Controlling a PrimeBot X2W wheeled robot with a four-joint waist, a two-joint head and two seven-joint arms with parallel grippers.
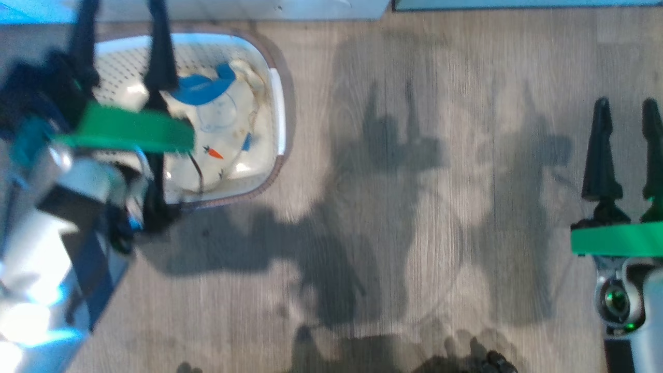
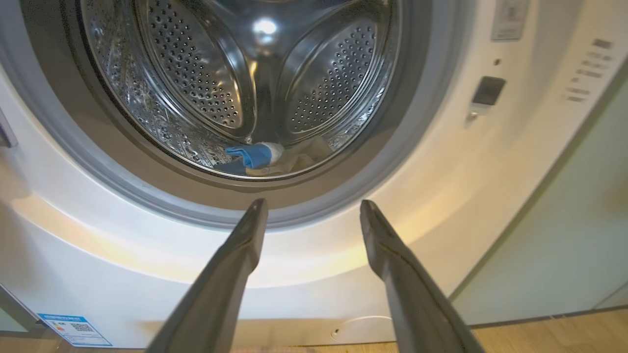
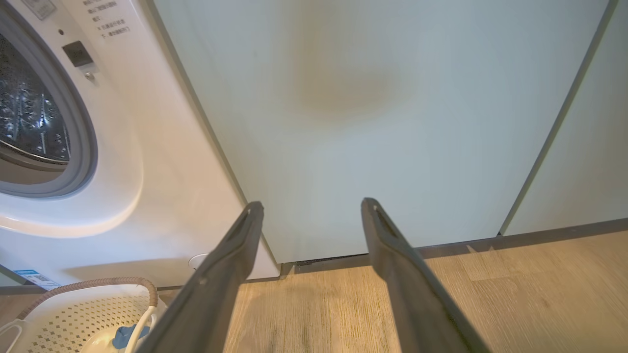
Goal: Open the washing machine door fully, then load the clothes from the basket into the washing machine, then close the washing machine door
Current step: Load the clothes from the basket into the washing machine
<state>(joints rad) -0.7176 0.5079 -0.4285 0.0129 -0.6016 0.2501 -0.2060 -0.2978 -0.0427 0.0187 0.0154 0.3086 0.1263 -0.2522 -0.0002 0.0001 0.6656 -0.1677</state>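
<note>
The cream basket (image 1: 207,52) sits on the floor at the upper left, holding cream-white clothes (image 1: 217,119) with blue patches. My left gripper (image 1: 121,52) hangs over the basket, open and empty. Along its fingers I see the washing machine (image 2: 147,274) with its grey-ringed drum mouth (image 2: 122,162) uncovered. A cream and blue garment (image 2: 255,154) lies at the bottom of the drum. The washing machine door is out of view. My right gripper (image 1: 627,106) stands open over bare floor at the right. Its own view shows the basket (image 3: 88,304) at the lower left.
Pale teal cabinet panels (image 3: 368,122) stand right of the washer (image 3: 147,171). Wooden floor (image 1: 414,181) stretches between the basket and my right gripper. A blue label sticker (image 2: 73,329) and a small round flap (image 2: 358,327) mark the washer's lower front.
</note>
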